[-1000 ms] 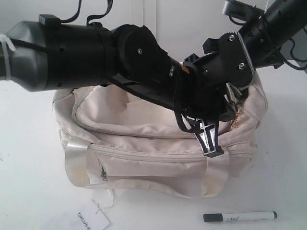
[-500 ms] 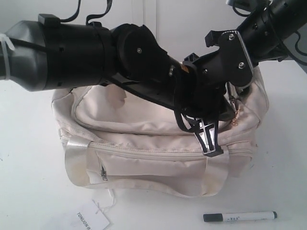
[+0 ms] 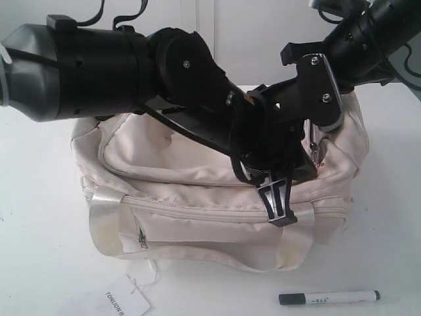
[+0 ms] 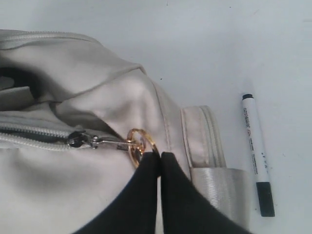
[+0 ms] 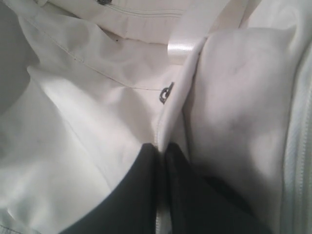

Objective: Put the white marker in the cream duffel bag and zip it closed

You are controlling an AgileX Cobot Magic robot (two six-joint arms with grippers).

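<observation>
The cream duffel bag (image 3: 197, 197) sits mid-table under both arms. My left gripper (image 4: 160, 155) is shut on the gold ring pull (image 4: 141, 145) of its zipper, near the bag's front right strap (image 4: 219, 187); in the exterior view its fingers (image 3: 279, 207) hang over the bag's front. At the bag's right end, my right gripper (image 5: 163, 148) is shut on a folded edge of bag fabric beside the zipper tape. The white marker (image 3: 329, 297) with its black cap lies on the table in front of the bag, also visible in the left wrist view (image 4: 256, 146).
A white paper hang tag (image 3: 125, 303) on a string lies at the front left of the bag. The thick black left arm (image 3: 99, 66) crosses over the bag from the upper left. The white table (image 3: 39, 250) surrounds the bag.
My left gripper has hardly moved and is still at the ring pull. The right arm's wrist has lifted a little. The marker has not moved.
</observation>
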